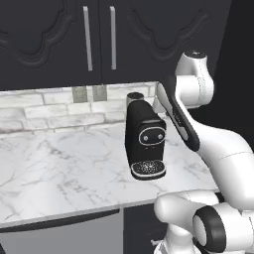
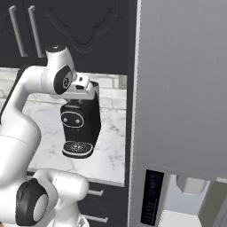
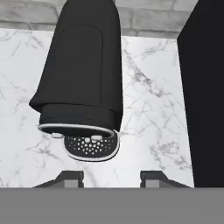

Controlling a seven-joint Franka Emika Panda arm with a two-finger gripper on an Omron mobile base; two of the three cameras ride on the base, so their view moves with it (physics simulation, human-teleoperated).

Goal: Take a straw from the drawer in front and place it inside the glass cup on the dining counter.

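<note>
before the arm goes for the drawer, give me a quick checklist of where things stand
1. Gripper holds nothing: ok, the jaws stand apart with bare marble between them.
2. Gripper clear of the coffee machine: ok, it hovers above it.
3. Drawer open: not ok, the fronts under the worktop look closed.
4. Straw located: cannot tell.
5. Glass cup located: cannot tell.

My arm (image 1: pixel 218 149) rises from its base, folds at a high elbow (image 1: pixel 196 74) and reaches forward and down, the forearm (image 1: pixel 178 116) angled across the frame. In the hand view, my gripper (image 3: pixel 113 177) points downward with its two dark fingertips (image 3: pixel 70 177) standing apart, nothing between them.
</note>
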